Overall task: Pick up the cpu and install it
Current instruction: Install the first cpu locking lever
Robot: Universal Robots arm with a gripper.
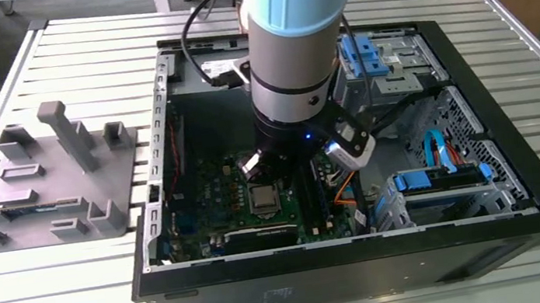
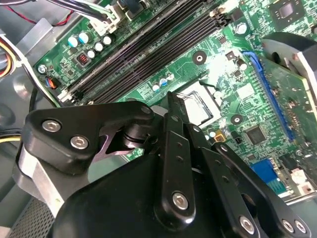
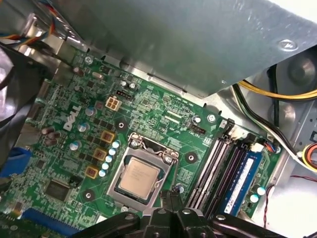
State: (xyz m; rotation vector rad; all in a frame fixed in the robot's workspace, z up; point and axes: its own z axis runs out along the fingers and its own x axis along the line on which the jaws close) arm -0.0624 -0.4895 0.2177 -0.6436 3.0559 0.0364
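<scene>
Your arm reaches down into an open computer case (image 1: 477, 132) lying on a slatted metal table (image 1: 80, 302), and your gripper (image 3: 171, 201) hangs just above the green motherboard (image 3: 163, 119). The cpu (image 3: 140, 177), a small square chip with a pale silvery top, lies flat inside its dark socket frame (image 3: 130, 148), just beyond your fingertips and slightly to one side of them. In the first wrist view your two black fingers (image 3: 174, 208) are pressed together with no gap showing, and they hold nothing; the tips sit above the socket's near edge, apart from the chip. The long black memory slots (image 3: 218, 168) run beside the socket on the other side of your fingertips. Judging by how squarely the chip lies in the frame, it looks seated already. To do this step well, keep your fingertips clear of the chip's top and of the small blue-topped capacitors (image 3: 108, 158) beside the frame, and make any lift straight up, since a sideways drag could disturb the chip.
</scene>
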